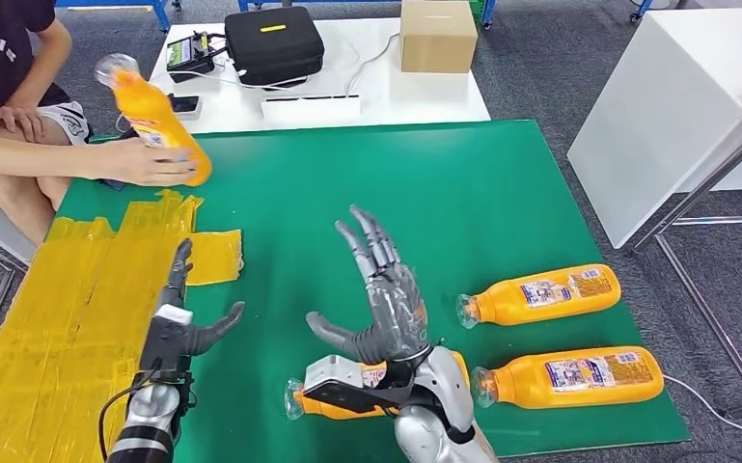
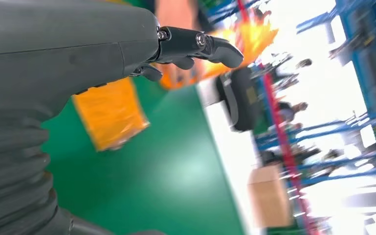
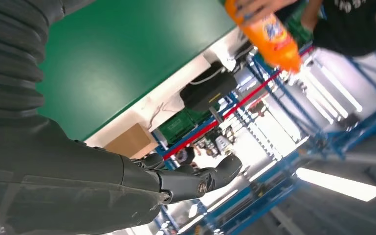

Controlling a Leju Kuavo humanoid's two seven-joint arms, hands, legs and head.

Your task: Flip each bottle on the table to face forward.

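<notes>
Two orange bottles lie on their sides on the green mat (image 1: 463, 183) at the front right, one (image 1: 542, 293) behind the other (image 1: 572, 377), labels up and caps to the left. A third orange bottle (image 1: 333, 403) lies at the front, partly hidden under my right wrist. My right hand (image 1: 383, 294) is raised above the mat, open, fingers spread, holding nothing. My left hand (image 1: 185, 318) is also open, above the mat's front left. A person's hand (image 1: 145, 159) holds a fourth orange bottle (image 1: 154, 114) tilted above the far left corner; the same bottle (image 3: 269, 34) appears in the right wrist view.
Yellow tape patches (image 1: 77, 299) cover the mat's left side. Behind the mat a white table (image 1: 415, 96) carries a black case (image 1: 273, 43), a cardboard box (image 1: 437, 35) and small devices. Another white table (image 1: 675, 106) stands to the right. The person sits at the far left.
</notes>
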